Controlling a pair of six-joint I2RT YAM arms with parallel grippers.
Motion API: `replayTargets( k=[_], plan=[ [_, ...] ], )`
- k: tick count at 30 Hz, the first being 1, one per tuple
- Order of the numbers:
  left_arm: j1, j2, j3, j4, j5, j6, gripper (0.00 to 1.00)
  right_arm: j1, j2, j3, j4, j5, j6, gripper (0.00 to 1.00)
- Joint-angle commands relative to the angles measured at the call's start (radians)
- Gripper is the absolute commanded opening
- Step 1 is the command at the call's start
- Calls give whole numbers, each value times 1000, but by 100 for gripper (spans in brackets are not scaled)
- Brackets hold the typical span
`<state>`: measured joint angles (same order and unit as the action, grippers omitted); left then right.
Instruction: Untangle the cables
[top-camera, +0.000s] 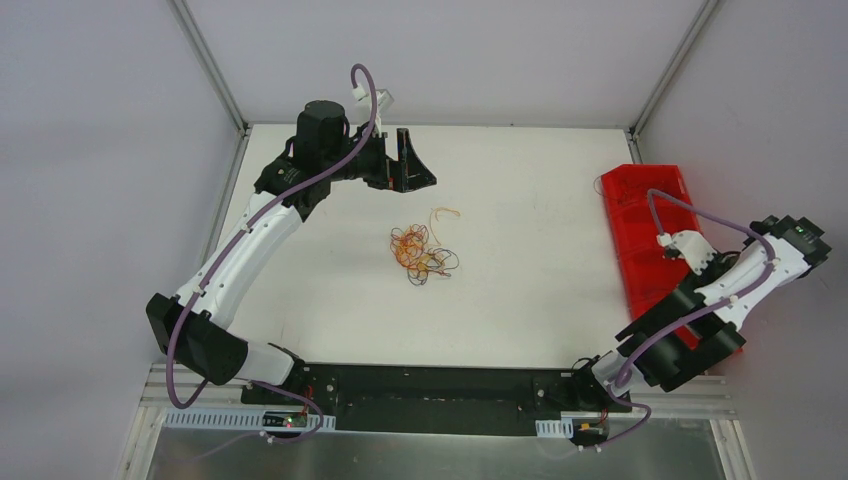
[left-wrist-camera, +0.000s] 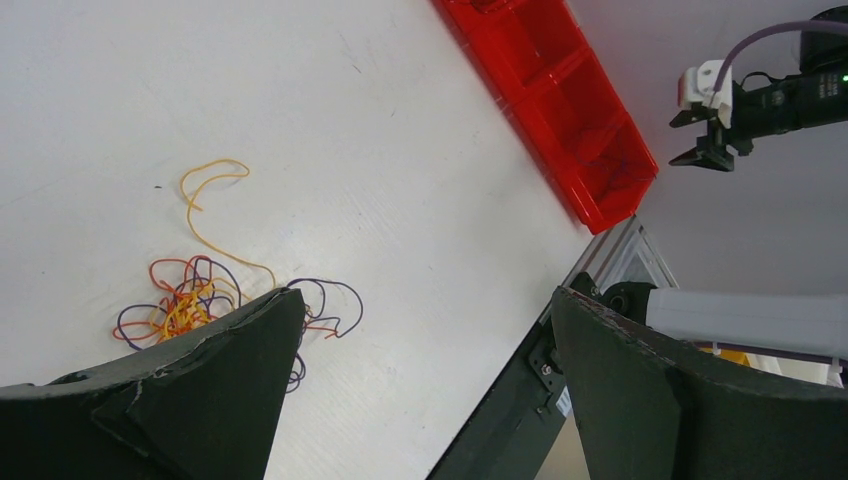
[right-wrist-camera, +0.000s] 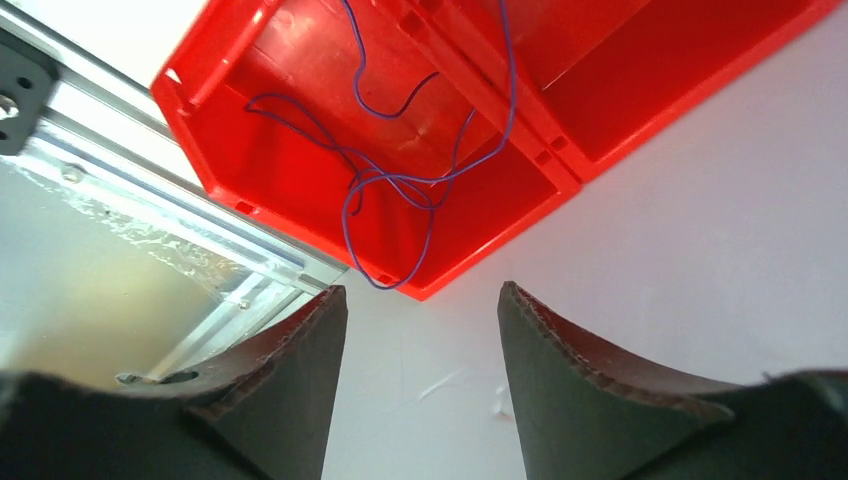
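Note:
A tangle of orange, red, yellow and purple cables lies mid-table, with one yellow strand loose beside it. In the left wrist view the tangle sits partly behind my left finger, and a purple loop trails out of it. My left gripper hangs above the table behind the tangle, open and empty. My right gripper hovers over the red bin, open with nothing between its fingers. A thin purple cable lies loose in the bin's end compartment.
The red bin has several compartments and runs along the table's right edge. A metal rail borders the table by the bin's near end. Grey walls close in the back and both sides.

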<state>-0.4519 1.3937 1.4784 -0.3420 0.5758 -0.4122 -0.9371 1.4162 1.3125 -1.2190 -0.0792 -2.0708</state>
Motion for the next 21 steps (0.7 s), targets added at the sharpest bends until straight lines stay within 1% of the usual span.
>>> replayTargets(
  k=[1,3,5,7,10,13,15,17,19,21],
  plan=[
    [-1,-4,27,18,11,18,99,43,-11,181,-294,-172,-276,60],
    [-1,-2,25,18,10,16,99,93,15,255,-397,-206,-96,59],
    [-1,2,25,18,10,14,99,144,23,280,-425,-234,85,58],
    [-1,7,28,18,11,9,99,194,11,253,-387,-239,259,57],
    [-1,16,37,18,17,4,99,273,-15,180,-278,-202,522,55],
    [-1,16,40,18,18,4,99,311,-2,156,-198,-177,722,53],
    [-1,13,37,18,15,4,99,314,22,155,-137,-148,836,51],
    [-1,14,32,18,15,3,99,312,63,164,-76,-107,914,44],
    [-1,14,30,18,15,2,99,307,83,164,-18,-69,953,41],
    [-1,12,28,18,13,2,99,308,93,147,34,-35,959,41]
  ],
)
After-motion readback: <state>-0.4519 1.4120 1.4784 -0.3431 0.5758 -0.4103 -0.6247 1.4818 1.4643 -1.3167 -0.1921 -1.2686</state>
